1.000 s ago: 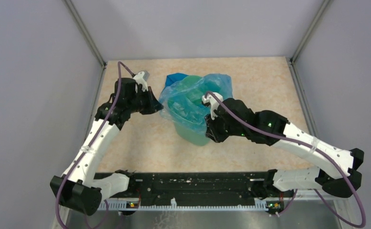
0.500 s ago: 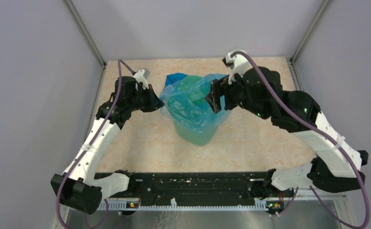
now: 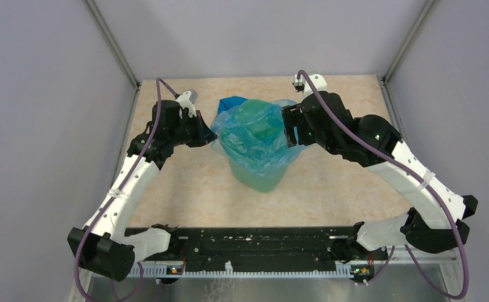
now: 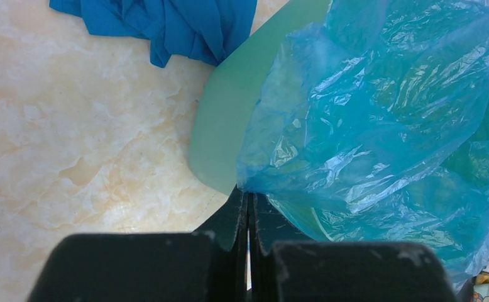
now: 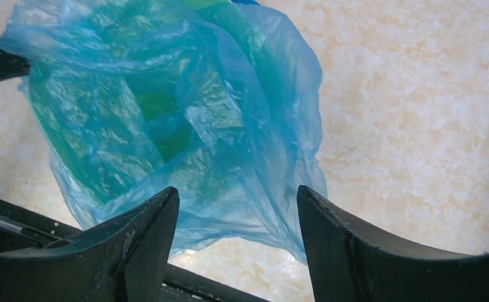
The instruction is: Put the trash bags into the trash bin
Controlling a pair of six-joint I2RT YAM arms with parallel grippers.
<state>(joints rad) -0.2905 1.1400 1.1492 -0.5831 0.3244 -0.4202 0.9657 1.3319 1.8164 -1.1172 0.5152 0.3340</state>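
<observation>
The mint-green trash bin (image 3: 254,178) stands mid-table. A light-blue trash bag (image 3: 254,135) is draped over its mouth and hangs down its sides. My left gripper (image 3: 207,137) is at the bin's left rim, shut on the bag's edge. In the left wrist view the jaws (image 4: 248,196) pinch the film (image 4: 368,126) beside the green wall (image 4: 226,126). My right gripper (image 3: 290,128) hovers open at the bin's right rim. In the right wrist view its fingers (image 5: 236,190) stand wide apart with loose bag film (image 5: 185,113) hanging between them, not pinched.
A darker blue crumpled piece (image 3: 230,103) lies on the table just behind the bin, also in the left wrist view (image 4: 166,25). Grey walls close in the beige tabletop (image 3: 179,189) on three sides. The black base rail (image 3: 254,245) runs along the near edge.
My right gripper has opened, letting go of the bag at the bin's front right, and has swung up and back to the right rim. The left gripper has stayed shut in place.
</observation>
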